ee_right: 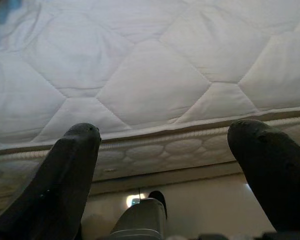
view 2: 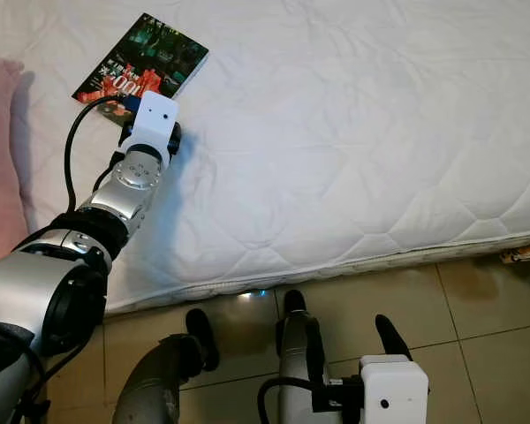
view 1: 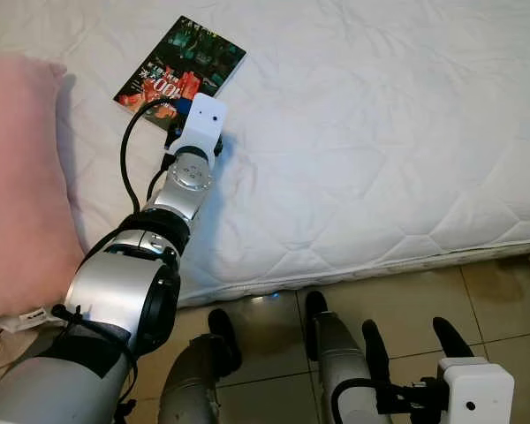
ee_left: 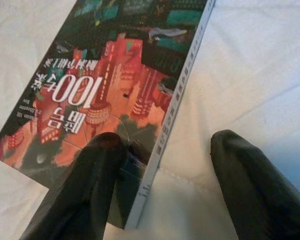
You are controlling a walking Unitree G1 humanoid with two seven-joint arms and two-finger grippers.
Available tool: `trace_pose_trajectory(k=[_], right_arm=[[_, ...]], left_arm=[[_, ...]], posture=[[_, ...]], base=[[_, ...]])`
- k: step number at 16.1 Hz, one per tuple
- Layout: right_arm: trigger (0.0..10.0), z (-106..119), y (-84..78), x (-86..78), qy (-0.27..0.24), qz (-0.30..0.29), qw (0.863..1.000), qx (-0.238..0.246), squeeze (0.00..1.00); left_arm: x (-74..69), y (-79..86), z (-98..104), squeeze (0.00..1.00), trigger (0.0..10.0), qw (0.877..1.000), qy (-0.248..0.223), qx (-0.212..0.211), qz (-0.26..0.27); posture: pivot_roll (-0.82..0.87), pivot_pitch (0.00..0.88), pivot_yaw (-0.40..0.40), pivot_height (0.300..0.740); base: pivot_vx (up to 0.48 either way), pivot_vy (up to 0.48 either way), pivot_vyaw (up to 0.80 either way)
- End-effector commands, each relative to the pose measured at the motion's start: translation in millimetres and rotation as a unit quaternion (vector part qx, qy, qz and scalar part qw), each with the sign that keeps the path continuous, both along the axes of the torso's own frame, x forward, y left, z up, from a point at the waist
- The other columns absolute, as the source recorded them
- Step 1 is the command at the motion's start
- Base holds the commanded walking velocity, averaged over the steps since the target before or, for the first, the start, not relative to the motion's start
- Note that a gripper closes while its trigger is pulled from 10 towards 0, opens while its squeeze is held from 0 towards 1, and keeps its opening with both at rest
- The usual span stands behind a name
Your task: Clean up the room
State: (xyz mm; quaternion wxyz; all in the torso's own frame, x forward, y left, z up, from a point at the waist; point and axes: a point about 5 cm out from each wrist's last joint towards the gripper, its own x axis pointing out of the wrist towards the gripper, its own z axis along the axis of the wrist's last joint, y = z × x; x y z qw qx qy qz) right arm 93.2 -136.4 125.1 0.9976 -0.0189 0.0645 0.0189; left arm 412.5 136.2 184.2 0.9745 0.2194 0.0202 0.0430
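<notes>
A paperback book point(view 1: 181, 66) with a dark green and red cover lies flat on the white quilted mattress point(view 1: 380, 132), near its far left. My left arm reaches out to it. In the left wrist view the left gripper point(ee_left: 167, 145) is open and straddles the near corner of the book point(ee_left: 115, 75): one finger point(ee_left: 97, 165) is over the cover, the other point(ee_left: 245, 170) is over the mattress beside the spine. My right gripper point(view 1: 409, 340) is open and hangs high over the floor in front of the bed edge, holding nothing.
A pink pillow point(view 1: 18, 177) lies at the left end of the bed, close to my left arm. Beige floor tiles point(view 1: 503, 300) run along the mattress edge. A small colourful object point(view 2: 526, 254) lies on the floor at the far right.
</notes>
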Motion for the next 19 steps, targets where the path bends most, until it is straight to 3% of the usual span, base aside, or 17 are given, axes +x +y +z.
trace_pose_trajectory(k=[1,6,12,17,18,19], right_arm=[[10.0,0.4,-0.6,-3.7,0.011,0.0,1.0,0.0,0.0],[10.0,0.8,-0.6,-4.3,0.015,-0.001,1.0,0.001,0.0],[10.0,0.0,-1.8,-6.2,0.023,-0.005,1.0,0.001,0.0],[10.0,-6.3,1.4,9.0,0.008,-0.002,1.0,0.007,0.0],[10.0,-7.6,1.9,17.7,-0.004,0.002,1.0,0.009,0.0],[10.0,-9.3,1.1,22.9,-0.009,0.004,1.0,0.008,0.0]], left_arm=[[-7.1,7.1,-24.3,0.0,0.0,0.999,0.041,-0.002,0.019],[-9.2,5.4,-31.6,0.0,0.0,0.998,0.059,-0.016,0.013],[-11.5,7.5,-38.9,0.0,0.0,0.995,0.078,-0.066,0.011],[-26.4,40.8,-68.4,0.0,0.0,0.989,0.108,-0.092,0.049],[-41.1,71.2,-87.7,0.0,0.0,0.985,0.127,-0.09,0.074],[-49.5,86.5,-96.0,0.0,0.0,0.984,0.135,-0.08,0.085]], posture=[[-0.54,0.477,0.023,0.74],[-0.54,0.488,0.018,0.74],[-0.55,0.489,0.018,0.74],[-0.49,0.441,0.052,0.74],[-0.46,0.406,0.064,0.74],[-0.44,0.391,0.068,0.74]], base=[[0.0,0.0,0.0],[0.0,0.0,0.0],[0.0,0.0,0.0],[0.0,0.0,0.0],[0.0,0.0,0.0],[0.0,0.0,0.0]])
